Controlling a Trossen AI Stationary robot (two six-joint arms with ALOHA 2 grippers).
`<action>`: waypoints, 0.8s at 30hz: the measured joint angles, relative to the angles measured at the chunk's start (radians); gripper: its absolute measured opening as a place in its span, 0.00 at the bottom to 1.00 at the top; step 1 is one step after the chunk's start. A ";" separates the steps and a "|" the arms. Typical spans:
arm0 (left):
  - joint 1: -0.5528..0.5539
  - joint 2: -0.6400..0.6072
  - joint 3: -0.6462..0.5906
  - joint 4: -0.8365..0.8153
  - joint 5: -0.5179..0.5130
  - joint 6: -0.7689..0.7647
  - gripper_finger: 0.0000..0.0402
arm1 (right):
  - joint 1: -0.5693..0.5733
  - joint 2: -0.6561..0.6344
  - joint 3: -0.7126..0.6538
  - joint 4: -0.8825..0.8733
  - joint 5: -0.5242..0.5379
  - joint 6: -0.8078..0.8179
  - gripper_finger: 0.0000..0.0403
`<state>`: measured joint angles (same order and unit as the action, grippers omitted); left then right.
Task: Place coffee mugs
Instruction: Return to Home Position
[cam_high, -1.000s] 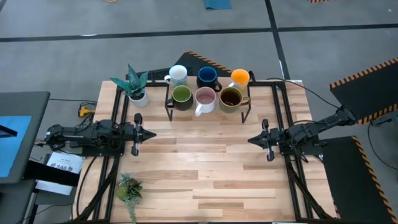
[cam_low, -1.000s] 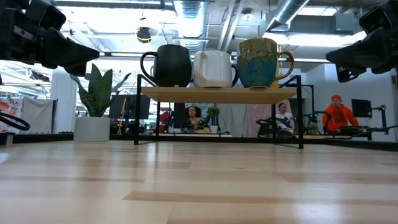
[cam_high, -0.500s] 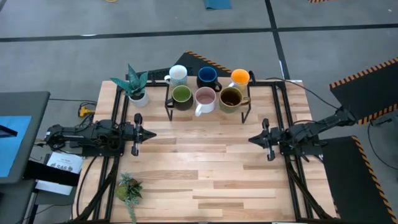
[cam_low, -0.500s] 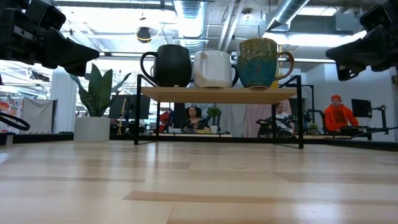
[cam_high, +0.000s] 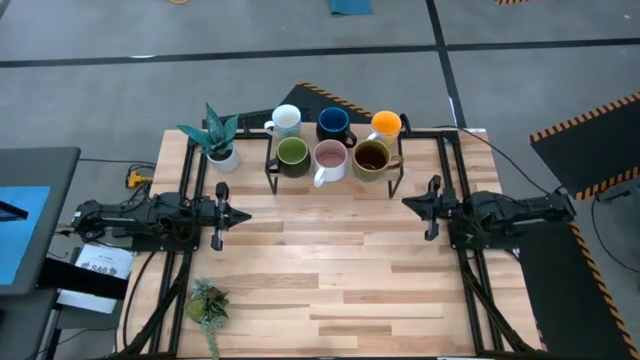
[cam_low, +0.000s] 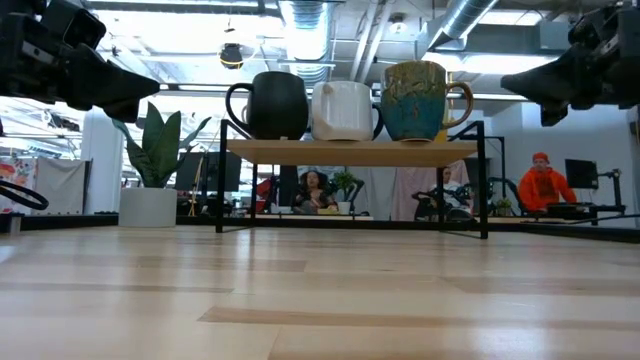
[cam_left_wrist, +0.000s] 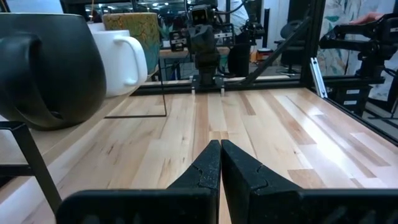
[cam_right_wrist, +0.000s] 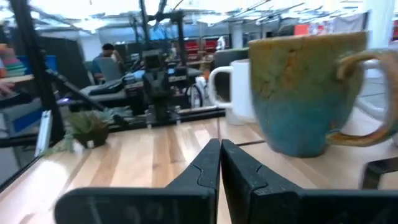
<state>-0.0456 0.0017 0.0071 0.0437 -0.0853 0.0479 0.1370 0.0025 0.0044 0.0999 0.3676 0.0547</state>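
Step in hand: return to home, placing done. Six mugs (cam_high: 330, 154) on the shelf (cam_low: 350, 152), upper centre. Both pinched closed, empty: left tool (cam_high: 243, 213) mid-left, right tool (cam_high: 405, 203) mid-right. Next: settle clear of shelf.

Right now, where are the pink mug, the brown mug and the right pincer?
pink mug (cam_high: 330, 155): high view, its open top.
brown mug (cam_high: 371, 157): high view, its dark inside.
right pincer (cam_right_wrist: 219, 146): right wrist view, where shut fingertips meet.

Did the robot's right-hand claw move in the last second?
Yes. The right gripper has swung toward the table's far edge, ending nearer the right leg of the black-framed wooden shelf.
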 joint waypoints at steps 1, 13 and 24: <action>0.000 0.000 0.000 0.000 0.000 0.000 0.00 | -0.011 -0.002 0.000 -0.001 0.000 0.000 0.10; 0.000 0.004 0.000 0.000 0.000 0.000 0.00 | -0.042 0.004 0.000 -0.016 0.000 -0.003 0.10; 0.000 0.004 0.000 -0.001 0.000 0.000 0.00 | -0.041 0.004 0.000 -0.016 0.000 -0.003 0.10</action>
<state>-0.0452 0.0059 0.0071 0.0429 -0.0856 0.0479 0.0956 0.0063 0.0044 0.0837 0.3672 0.0521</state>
